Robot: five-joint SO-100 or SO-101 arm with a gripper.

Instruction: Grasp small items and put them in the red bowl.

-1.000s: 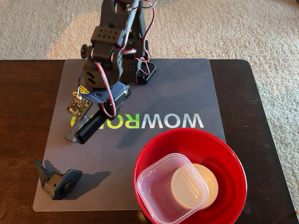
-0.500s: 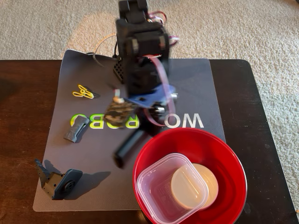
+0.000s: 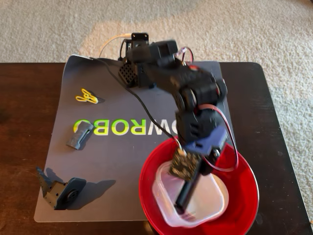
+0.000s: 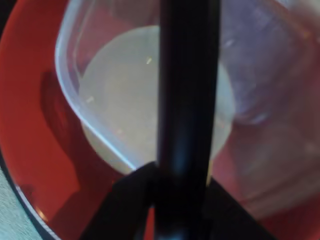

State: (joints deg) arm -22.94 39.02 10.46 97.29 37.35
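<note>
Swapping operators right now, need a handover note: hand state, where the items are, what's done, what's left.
Hand: shut on the black remote, holding it over the red bowl, not yet released; the wrist view shows the remote right above the contents.
Done: clear plastic tub and small white bowl are already in the red bowl, the white bowl under the tub.
Left: drop the remote, then fetch the two dark grey parts on the mat, one by the lettering, one at the near left corner in the fixed view.
The yellow clip also sits on the mat.
</note>
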